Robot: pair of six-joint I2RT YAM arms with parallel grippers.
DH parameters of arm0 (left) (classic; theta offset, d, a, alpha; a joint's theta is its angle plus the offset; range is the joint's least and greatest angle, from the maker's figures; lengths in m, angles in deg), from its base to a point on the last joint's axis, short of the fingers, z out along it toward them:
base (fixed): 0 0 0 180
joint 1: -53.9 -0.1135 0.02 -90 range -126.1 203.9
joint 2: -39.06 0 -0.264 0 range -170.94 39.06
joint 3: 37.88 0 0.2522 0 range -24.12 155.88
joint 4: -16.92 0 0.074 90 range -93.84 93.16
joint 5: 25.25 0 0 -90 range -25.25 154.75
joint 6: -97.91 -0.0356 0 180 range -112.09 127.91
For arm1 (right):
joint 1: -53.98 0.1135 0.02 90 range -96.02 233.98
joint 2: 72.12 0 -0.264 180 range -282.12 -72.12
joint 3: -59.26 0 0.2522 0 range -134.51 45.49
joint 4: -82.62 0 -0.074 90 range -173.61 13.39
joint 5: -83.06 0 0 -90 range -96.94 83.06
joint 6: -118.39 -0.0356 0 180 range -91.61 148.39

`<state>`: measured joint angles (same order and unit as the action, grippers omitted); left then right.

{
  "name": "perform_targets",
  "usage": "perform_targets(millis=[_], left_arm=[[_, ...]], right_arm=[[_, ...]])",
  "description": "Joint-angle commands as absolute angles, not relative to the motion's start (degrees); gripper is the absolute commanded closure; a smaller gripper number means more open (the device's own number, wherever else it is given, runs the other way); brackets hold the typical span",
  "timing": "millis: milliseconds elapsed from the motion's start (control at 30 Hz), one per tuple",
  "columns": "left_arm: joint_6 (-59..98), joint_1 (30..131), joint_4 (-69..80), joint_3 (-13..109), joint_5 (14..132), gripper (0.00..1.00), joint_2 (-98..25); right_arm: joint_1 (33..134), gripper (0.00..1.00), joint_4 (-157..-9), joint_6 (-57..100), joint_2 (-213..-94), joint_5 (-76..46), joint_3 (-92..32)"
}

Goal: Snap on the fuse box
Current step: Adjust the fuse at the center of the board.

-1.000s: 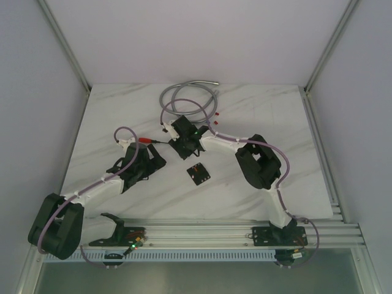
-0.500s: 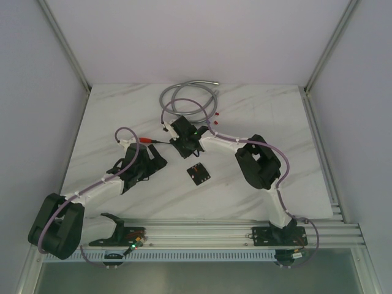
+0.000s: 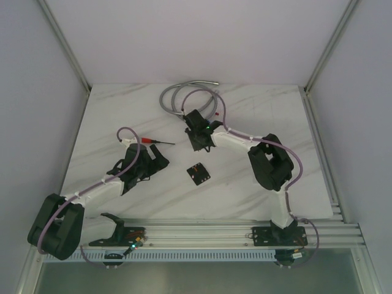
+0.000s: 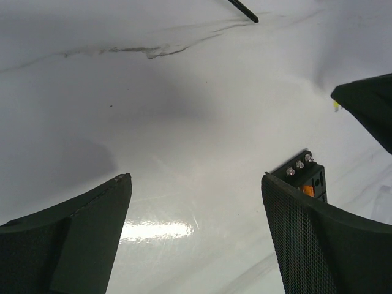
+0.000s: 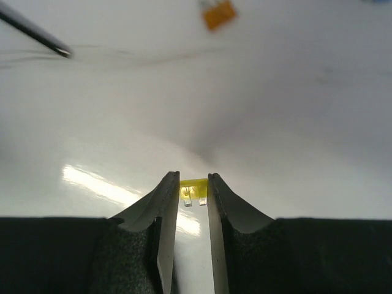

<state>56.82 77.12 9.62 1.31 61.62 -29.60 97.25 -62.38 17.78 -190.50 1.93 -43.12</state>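
Fuse box [image 3: 198, 174] ctr of table [image 3: 104, 110], edges far.

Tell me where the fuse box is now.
In the top view the fuse box lies flat at the centre of the table, just right of the open left gripper.

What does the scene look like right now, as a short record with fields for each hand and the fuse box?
left hand: open, empty
right hand: closed on a yellow fuse
fuse box: on the table between the arms, neither hand touching it
orange fuse: loose on the table beyond the right hand
grey cable: coiled near the far edge
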Motion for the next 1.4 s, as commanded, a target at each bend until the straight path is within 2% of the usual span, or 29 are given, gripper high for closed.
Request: perform_targets(millis=[0, 167, 600, 933, 1367], left_arm=[[55.2, 77.8, 13.5, 0.5, 63.6, 0.05, -28.5], [55.0, 80.3, 19.9, 0.5, 65.8, 0.09, -29.7], [54.3, 81.6, 20.3, 1.8, 66.2, 0.10, -31.9], [53.8, 81.7, 20.0, 1.7, 66.4, 0.10, -31.7], [53.7, 81.7, 19.2, 1.7, 66.3, 0.09, -31.4]], right_arm=[[95.2, 0.72, -60.4, 13.2, -185.5, 5.0, -38.7], [94.4, 0.69, -61.3, 8.8, -183.5, 5.5, -35.6], [92.2, 0.63, -56.6, 8.5, -181.4, 4.2, -28.7], [91.4, 0.52, -48.7, 14.3, -183.6, 0.4, -33.0], [90.1, 0.52, -48.6, 15.6, -188.6, -4.3, -38.9]])
